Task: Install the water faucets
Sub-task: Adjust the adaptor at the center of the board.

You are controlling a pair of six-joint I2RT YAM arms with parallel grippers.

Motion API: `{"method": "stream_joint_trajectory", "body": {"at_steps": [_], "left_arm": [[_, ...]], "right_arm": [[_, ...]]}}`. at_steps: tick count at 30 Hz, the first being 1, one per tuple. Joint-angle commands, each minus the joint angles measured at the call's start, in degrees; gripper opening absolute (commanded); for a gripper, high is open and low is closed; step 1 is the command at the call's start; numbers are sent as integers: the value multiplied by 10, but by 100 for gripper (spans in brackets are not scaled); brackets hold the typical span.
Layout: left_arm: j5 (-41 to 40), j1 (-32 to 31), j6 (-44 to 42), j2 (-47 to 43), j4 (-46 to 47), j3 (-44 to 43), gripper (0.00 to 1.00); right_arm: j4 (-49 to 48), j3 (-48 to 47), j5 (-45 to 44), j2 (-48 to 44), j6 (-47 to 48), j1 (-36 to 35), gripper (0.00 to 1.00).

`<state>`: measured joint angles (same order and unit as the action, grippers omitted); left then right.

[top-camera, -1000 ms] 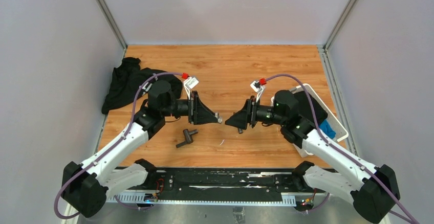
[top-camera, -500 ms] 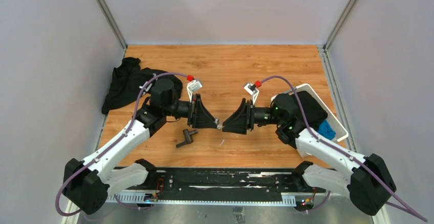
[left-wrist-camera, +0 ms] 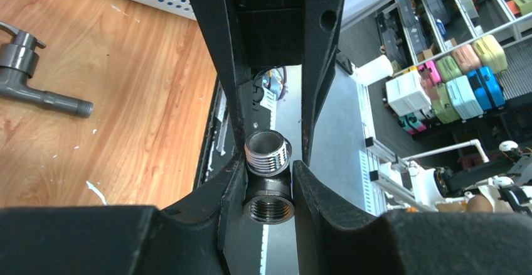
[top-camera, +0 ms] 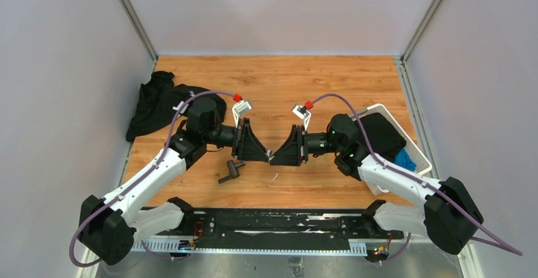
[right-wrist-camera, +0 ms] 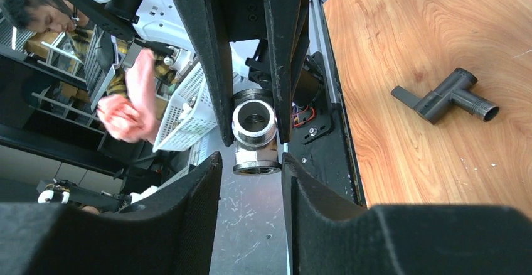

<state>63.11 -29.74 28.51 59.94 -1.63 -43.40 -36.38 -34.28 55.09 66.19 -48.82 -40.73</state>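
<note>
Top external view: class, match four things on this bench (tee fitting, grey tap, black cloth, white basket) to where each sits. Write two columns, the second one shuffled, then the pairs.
Things
1. tee fitting
2. grey tap
3. black cloth
4. white basket

Places
A. at the right edge of the table
B. lying loose on the table
C. bunched at the table's left edge
D. clamped in the left gripper

Pairs: 1-D, 2-B, 3-C, 4-A
</note>
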Motion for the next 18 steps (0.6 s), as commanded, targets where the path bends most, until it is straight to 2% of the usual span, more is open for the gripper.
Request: {"method": "stream_joint_trajectory", "body": {"at_steps": [1,5,8,9,10,11,12,13,14,16,18], "left_arm": [[8,1,1,2,14,-14,0],[8,1,2,1,13,-13,0],[7,1,3,1,14,-13,0],[7,1,4,1,14,-13,0],[4,1,7,2,14,-13,0],[0,1,10,2,25,-14,0],[-9,1,14,2,26,-16,11],[-19,1,13,3,21,-20,32],[-30,1,12,4,19,-24,47],[-59,1,14,1,-1,-28,63],[-93,2,37,-8,13,-24,87]], "right_arm": [[-34,-21,27,6,-4,-17,37],[-42,-21,28,12,-10,-19,28],[-49,-17,27,15,-16,-19,14],[-54,-15,26,15,-19,-19,5],[-56,-11,21,13,-22,-19,0],[-56,-7,12,11,-24,-19,0],[-55,-3,2,8,-26,-19,0],[-54,2,-13,3,-27,-19,0],[-52,8,-29,-5,-31,-19,0],[-64,24,-73,-19,-41,-19,0],[-94,44,-111,-32,-60,-19,0]]}}
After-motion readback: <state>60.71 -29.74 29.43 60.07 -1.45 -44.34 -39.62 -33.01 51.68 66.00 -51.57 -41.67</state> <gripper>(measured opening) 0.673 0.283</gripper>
